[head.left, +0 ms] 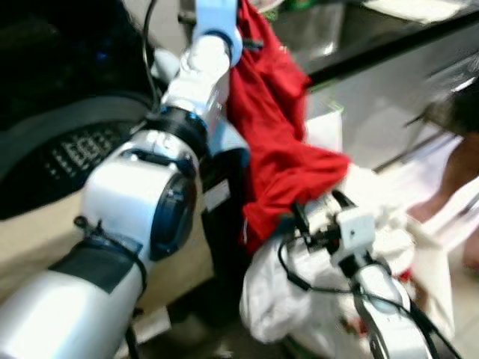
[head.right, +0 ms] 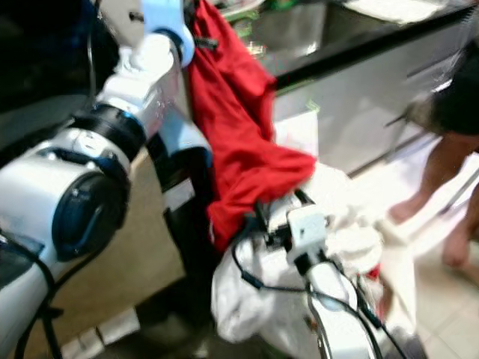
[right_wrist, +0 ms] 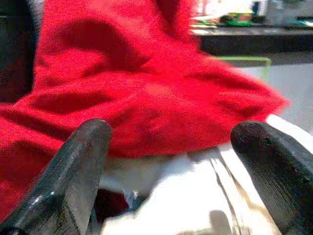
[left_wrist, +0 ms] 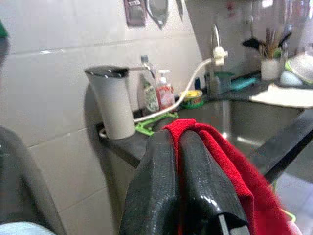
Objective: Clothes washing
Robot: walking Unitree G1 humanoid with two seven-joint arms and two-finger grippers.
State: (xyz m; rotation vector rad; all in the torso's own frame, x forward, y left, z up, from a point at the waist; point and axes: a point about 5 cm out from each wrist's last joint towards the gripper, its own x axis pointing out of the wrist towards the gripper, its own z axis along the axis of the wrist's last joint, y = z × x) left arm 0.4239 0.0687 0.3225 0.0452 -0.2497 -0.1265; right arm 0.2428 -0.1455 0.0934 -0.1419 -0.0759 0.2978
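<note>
A red garment (head.left: 277,142) hangs from my raised left gripper (left_wrist: 178,134), whose two black fingers (left_wrist: 205,181) are shut on its top edge. Its lower part drapes over a heap of white laundry (head.left: 299,299) in a basket low down. My right gripper (right_wrist: 171,147) is open just below the red garment (right_wrist: 146,88), its fingers (right_wrist: 78,171) spread wide over the white cloth (right_wrist: 186,196). The right wrist (head.left: 352,232) sits among the white laundry. To the left lies the dark opening of the washing machine (head.left: 67,149).
A black counter (head.left: 389,37) with a steel sink (left_wrist: 244,122) runs behind, with bottles (left_wrist: 156,90) and a grey bin (left_wrist: 115,103) on it. A person's bare legs (head.right: 441,187) stand at the right on the tiled floor. A white cupboard front (head.left: 397,105) is beneath the counter.
</note>
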